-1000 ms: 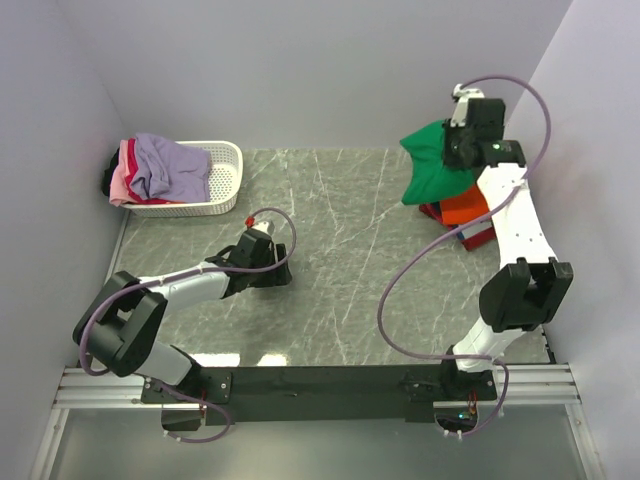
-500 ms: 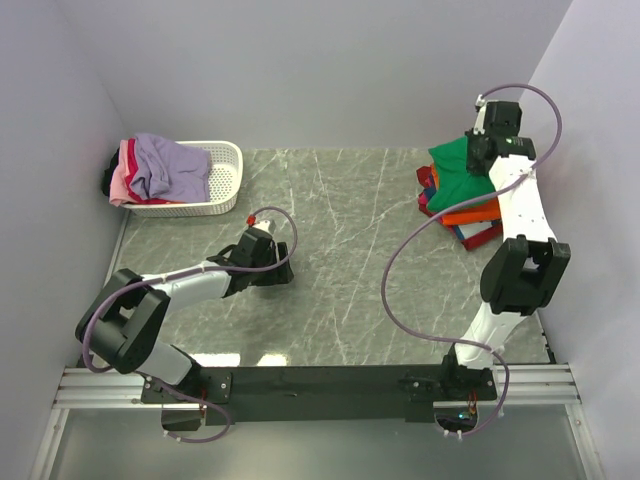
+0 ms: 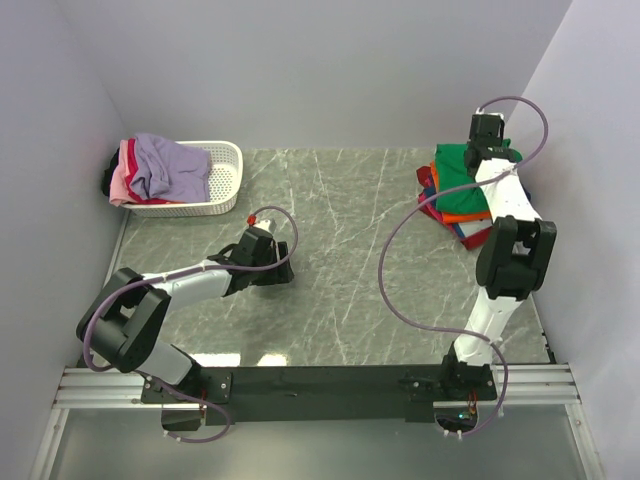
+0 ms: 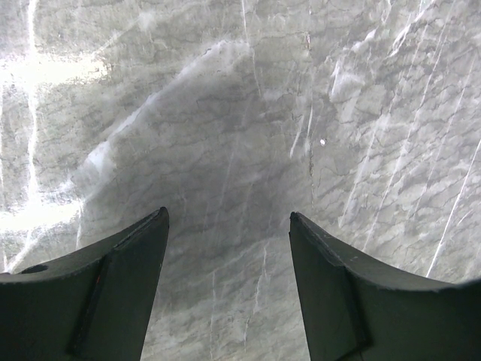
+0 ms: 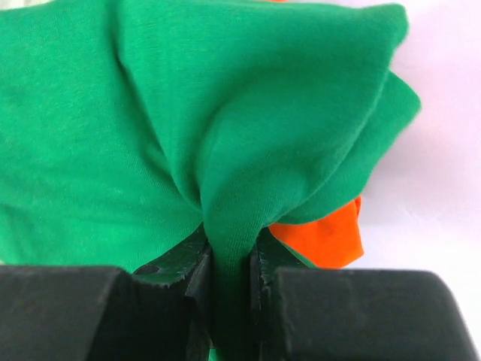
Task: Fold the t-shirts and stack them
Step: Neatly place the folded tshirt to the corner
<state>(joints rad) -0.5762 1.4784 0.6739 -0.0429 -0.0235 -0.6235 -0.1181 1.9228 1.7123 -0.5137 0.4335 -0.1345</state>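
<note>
Item: green t-shirt [image 3: 458,172], light and limp by my judgement, lying on the orange t-shirt [image 5: 327,233] at the tabletop's [image 3: 350,260] far right, one bunched fold pinched in my right pincer [image 5: 229,259]; best held by gathered edges; left pincer [image 4: 229,241] spread, empty.

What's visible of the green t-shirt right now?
The green t-shirt is plain bright green, a soft knit by the look of it. It is folded and lies on top of the orange shirt at the far right of the table. The right claw is shut on a bunched fold of it, and creases fan out from the pinch.
</note>
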